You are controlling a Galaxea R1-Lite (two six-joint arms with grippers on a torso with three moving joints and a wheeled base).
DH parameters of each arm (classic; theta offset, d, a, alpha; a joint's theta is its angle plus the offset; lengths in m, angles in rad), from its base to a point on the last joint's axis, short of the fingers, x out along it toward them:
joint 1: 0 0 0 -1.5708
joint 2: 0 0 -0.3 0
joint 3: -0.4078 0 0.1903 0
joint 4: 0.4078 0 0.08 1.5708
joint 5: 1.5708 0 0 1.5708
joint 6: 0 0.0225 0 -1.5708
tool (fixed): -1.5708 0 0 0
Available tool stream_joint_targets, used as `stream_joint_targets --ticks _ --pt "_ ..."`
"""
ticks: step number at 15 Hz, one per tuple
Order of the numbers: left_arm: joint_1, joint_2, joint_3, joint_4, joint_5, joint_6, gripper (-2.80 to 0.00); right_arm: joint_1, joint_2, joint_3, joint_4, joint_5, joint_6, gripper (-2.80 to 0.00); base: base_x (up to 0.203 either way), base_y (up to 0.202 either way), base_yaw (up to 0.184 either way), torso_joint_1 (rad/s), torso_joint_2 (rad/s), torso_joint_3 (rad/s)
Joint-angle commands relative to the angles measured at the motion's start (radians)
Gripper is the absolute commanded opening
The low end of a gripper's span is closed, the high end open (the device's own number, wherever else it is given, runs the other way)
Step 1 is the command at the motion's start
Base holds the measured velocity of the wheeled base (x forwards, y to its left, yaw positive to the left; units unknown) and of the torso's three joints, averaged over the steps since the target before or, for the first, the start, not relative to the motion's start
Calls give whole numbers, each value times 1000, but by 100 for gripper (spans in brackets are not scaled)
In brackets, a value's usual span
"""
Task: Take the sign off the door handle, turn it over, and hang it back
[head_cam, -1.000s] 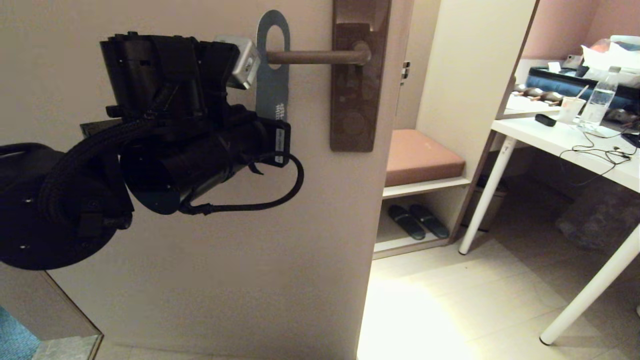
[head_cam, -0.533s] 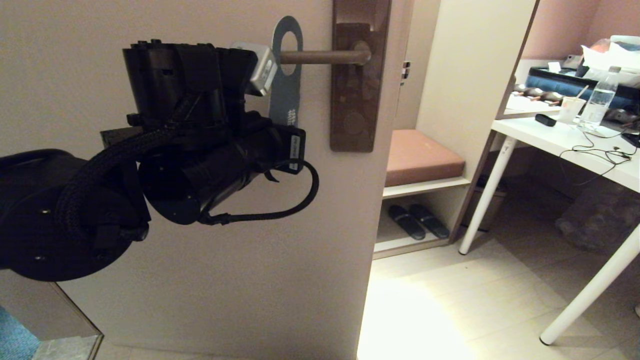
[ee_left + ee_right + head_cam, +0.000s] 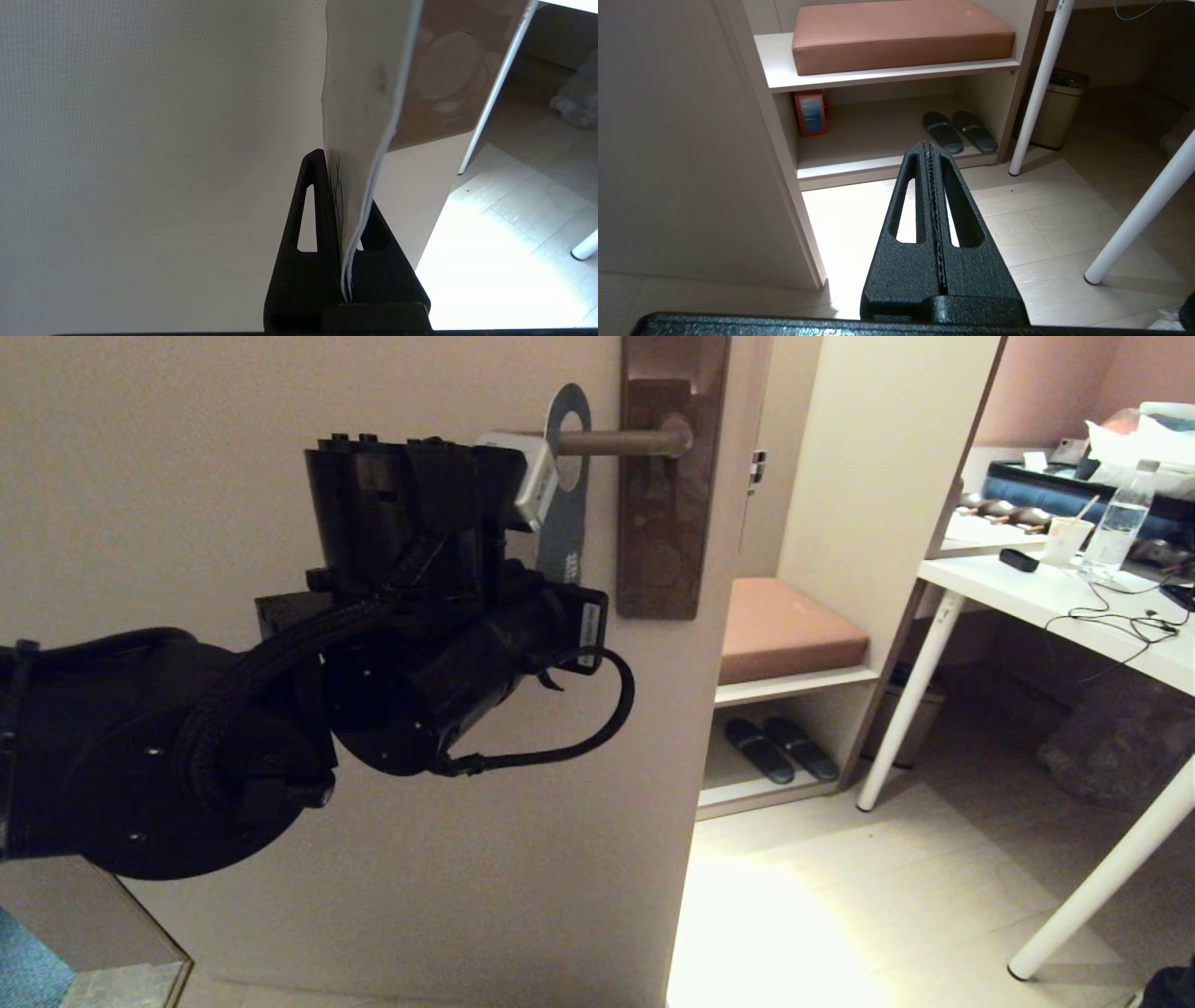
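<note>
Left gripper (image 3: 348, 224) pinches the thin flat card sign (image 3: 568, 523) by its lower end, blue face out, big hole threaded over the slim bronze door handle (image 3: 616, 441) on its dark plate. Right gripper (image 3: 930, 154) parked, ribbed fingers pressed together, over an open shelf holding dark slippers (image 3: 959, 130).

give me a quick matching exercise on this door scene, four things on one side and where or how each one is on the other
Things:
1. sign
2. left gripper
3. slippers
4. right gripper

States or places:
A. shut on nothing, pointing nearly level
B. on the lower shelf, under the cushion
C. hole threaded over the door handle
D. shut on the sign's lower end

Pairs: 1-C, 2-D, 3-B, 4-A
</note>
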Motion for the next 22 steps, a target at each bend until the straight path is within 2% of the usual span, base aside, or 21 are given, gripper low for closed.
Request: stream_joint_targets --ticks 1,8,22 --pt "-15 23 -17 -3 11 -1 -280 0 1 0 -1 0 1 -280 0 0 0 0 0 0" --pt "-78 50 -49 -3 52 -3 -280 0 1 -1 1 0 1 -280 0 0 0 0 0 0" --pt "-110 69 -48 -3 84 -29 -280 0 1 0 0 0 1 -280 0 0 0 0 0 0"
